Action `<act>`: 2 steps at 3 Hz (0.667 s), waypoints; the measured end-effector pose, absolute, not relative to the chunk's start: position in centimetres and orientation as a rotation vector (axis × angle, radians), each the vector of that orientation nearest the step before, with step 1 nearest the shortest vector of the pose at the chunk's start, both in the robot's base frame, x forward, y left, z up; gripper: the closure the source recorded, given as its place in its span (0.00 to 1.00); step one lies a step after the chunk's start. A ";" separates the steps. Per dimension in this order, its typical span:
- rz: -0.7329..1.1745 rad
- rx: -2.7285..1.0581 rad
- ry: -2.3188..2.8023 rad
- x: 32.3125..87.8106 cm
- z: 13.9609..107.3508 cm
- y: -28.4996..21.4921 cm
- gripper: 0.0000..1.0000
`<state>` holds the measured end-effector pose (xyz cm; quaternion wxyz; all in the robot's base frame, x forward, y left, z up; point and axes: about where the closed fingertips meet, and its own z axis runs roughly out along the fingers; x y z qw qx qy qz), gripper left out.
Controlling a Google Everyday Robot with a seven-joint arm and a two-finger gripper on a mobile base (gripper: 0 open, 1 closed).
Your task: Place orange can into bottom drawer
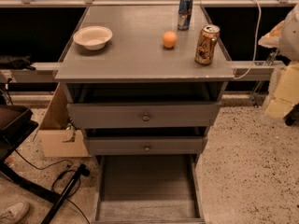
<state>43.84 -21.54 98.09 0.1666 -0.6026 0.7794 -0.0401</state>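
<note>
The orange can (pixel 206 44), orange-brown with a silver top, stands upright near the right front corner of the grey cabinet top (pixel 135 57). The bottom drawer (pixel 147 183) is pulled out below the two knobbed drawers, a wide shallow grey tray with nothing in it. My gripper (pixel 284 85) shows as a pale blurred shape at the right edge of the view. It is to the right of the can, apart from it and a little higher. It holds nothing that I can see.
A blue-silver can (pixel 185 12) stands at the back of the top, with an orange fruit (pixel 169 39) in front of it and a white bowl (pixel 93 37) at the left. A cardboard box (pixel 58 129), black furniture (pixel 14 125), cables and a shoe (pixel 14 212) are on the left floor.
</note>
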 end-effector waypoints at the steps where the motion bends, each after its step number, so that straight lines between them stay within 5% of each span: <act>1: -0.114 -1.715 2.219 43.8 98.1 -21.5 0.00; 2: -0.049 -1.545 2.272 45.4 97.6 -23.2 0.00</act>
